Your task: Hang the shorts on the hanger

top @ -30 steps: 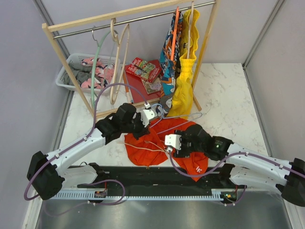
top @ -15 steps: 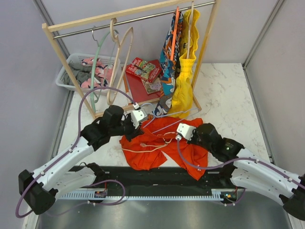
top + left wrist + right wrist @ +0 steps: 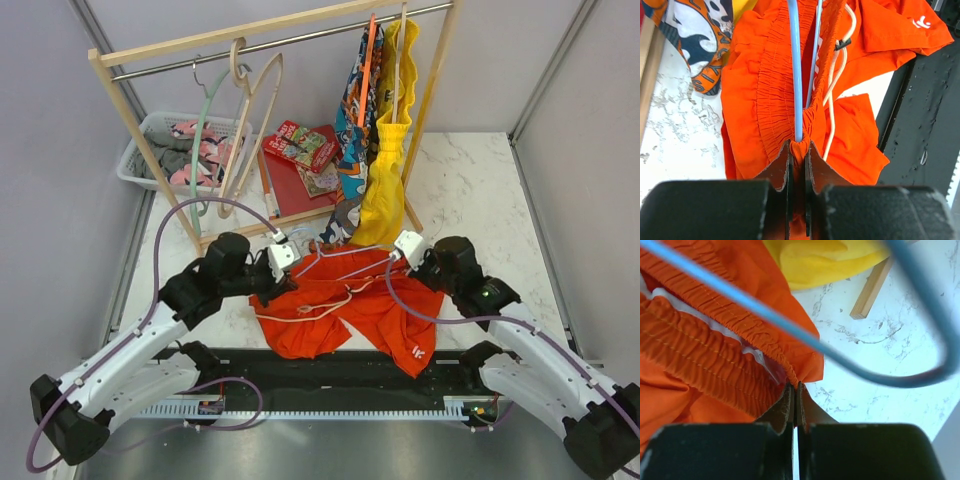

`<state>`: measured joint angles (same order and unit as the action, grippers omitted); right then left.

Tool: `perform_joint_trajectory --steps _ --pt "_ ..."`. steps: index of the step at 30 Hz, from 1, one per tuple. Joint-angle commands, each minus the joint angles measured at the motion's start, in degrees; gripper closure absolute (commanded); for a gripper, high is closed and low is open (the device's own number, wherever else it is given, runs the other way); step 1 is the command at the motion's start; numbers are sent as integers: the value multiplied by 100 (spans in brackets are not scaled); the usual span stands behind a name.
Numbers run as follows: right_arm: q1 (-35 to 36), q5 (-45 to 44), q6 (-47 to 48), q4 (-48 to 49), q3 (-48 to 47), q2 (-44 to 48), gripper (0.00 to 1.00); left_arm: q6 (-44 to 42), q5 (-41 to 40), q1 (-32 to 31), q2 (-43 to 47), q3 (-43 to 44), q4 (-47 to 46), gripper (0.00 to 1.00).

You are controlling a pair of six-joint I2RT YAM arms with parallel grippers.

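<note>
The orange-red shorts (image 3: 380, 310) lie spread on the marble table in front of the rack, white drawstring (image 3: 832, 95) loose across them. The thin light-blue hanger (image 3: 350, 248) runs along inside the gathered waistband. My left gripper (image 3: 283, 262) is shut on the waistband's left end; in the left wrist view the hanger's wire (image 3: 796, 75) ends at the fabric bunched in my left gripper (image 3: 799, 150). My right gripper (image 3: 405, 250) is shut on the waistband's right end (image 3: 796, 385). The hanger's wire (image 3: 765, 315) crosses above it and curves round at the right.
The wooden rack (image 3: 280, 40) stands behind, with beige hangers (image 3: 250, 130), a teal hanger (image 3: 203, 130), a patterned garment (image 3: 352, 130) and a yellow garment (image 3: 385, 190) that hangs down to the shorts. A basket (image 3: 150, 150) and red books (image 3: 300, 160) sit behind. A black mat (image 3: 330, 370) lines the near edge.
My right gripper has moved from the shorts' middle to the right end of the waistband and shut on it. The left arm has drawn left, and the waistband is stretched out.
</note>
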<state>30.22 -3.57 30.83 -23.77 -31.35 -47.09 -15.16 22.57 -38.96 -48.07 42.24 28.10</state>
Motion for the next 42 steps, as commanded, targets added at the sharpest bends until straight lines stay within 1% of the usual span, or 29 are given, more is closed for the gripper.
perform_joint_trajectory --steps 1,2,3,6,9,14,17,20,23,24,25,28,32,33,34,35,36,37,38,39,41,42 --pt "-849 258 -59 -102 -318 -89 100 -531 -376 64 483 -259 82 98" --pt "-1025 348 -59 -84 -354 -125 100 -584 -332 64 570 -286 134 98" --pt "-1349 523 -86 -75 -389 -238 100 -611 -323 64 597 -304 222 98" --pt "-1842 954 -182 -84 -652 -545 100 -856 -175 64 641 -348 406 98" --pt "-2107 1314 -253 -241 -1021 -801 100 -1199 -95 55 484 -295 538 98" --pt "-2143 1518 -271 -392 -1461 -776 100 -1446 -59 20 27 12 864 98" --pt "-2152 1517 -139 -523 -1584 -697 100 -1648 -243 -15 -228 56 908 98" --pt "-2152 1745 80 -786 -1733 -513 100 -1482 -655 -15 -527 179 777 98" --pt "-2152 2158 405 -1190 -1856 -310 100 -1096 -762 -68 -852 504 724 98" --pt "-2152 2316 493 -1444 -1918 -266 100 -973 -780 -120 -940 713 723 98" --pt "-2160 2561 564 -1551 -1944 -239 100 -919 -824 -347 -1141 811 723 98" --pt "-2125 2897 609 -1797 -2084 -195 100 -866 -868 -778 -1301 1057 566 98" --pt "-2038 3283 547 -2131 -2419 -528 100 -857 -929 -1043 -1713 1436 434 98" --pt "-2011 3406 625 -2358 -2585 -590 100 -857 -938 -1096 -1784 1610 346 98" --pt "-2011 3512 635 -2439 -2665 -643 98 -840 -930 -1166 -1854 1716 337 98" --pt "-2002 3608 678 -2535 -2744 -722 90 -814 -895 -1201 -1924 1822 328 98" --pt "-2002 3844 757 -2745 -2919 -749 70 -752 -894 -1193 -2029 2006 311 98" --pt "-2002 3916 888 -2843 -3007 -766 64 -743 -886 -1193 -2048 2068 310 98" --pt "-2002 3969 925 -2905 -3095 -784 53 -760 -877 -1193 -2039 2104 293 98" --pt "-2011 4074 951 -3010 -3261 -784 46 -856 -894 -1193 -1987 2113 275 98" --pt "-2002 4285 1056 -3098 -3421 -802 41 -962 -947 -1202 -1899 2087 275 98" --pt "-2002 4608 1144 -3212 -3552 -810 39 -1093 -912 -1193 -1855 2034 275 98"
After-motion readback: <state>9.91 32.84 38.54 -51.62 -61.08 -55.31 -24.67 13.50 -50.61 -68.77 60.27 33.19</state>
